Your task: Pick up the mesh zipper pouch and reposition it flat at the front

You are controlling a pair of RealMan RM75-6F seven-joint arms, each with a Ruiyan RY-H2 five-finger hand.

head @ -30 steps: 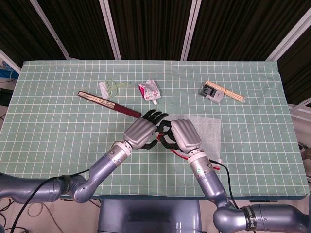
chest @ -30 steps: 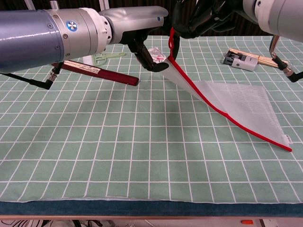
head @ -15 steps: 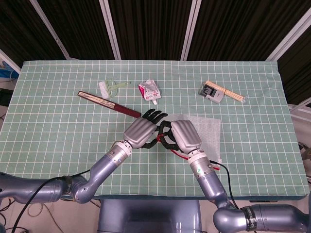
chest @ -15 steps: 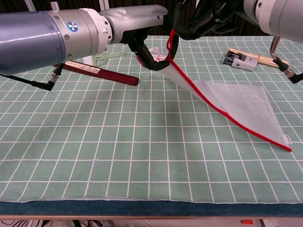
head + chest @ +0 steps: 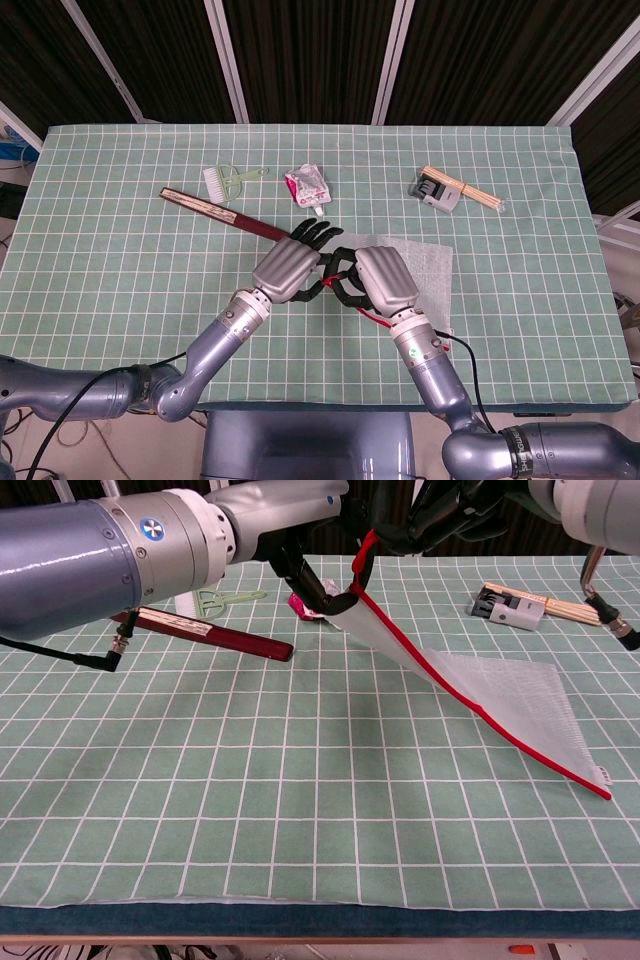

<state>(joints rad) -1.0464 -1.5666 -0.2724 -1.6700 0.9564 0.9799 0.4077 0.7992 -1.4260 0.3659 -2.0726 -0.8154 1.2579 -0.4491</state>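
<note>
The mesh zipper pouch [image 5: 432, 268] [image 5: 505, 695] is white mesh with a red zipper edge and lies right of the table's middle. Its left end is raised well off the green checked cloth, while its right corner still rests on the cloth. My right hand [image 5: 383, 278] [image 5: 440, 515] grips the red zipper end from above. My left hand [image 5: 288, 268] [image 5: 300, 535] sits right beside it. Its dark fingertips [image 5: 325, 592] pinch the raised mesh corner. The two hands nearly touch, and they hide the pouch's lifted end in the head view.
A dark red folded stick [image 5: 225, 210] [image 5: 210, 630] lies just left of the hands. Further back are a green brush [image 5: 232, 180], a red and white packet [image 5: 308, 186], and a grey tool with wooden sticks [image 5: 445, 190] [image 5: 515, 605].
Both hands have risen a little, and the pouch's left end has gone up with them. The mesh slopes more steeply, and the left fingertips have closed in on the corner.
</note>
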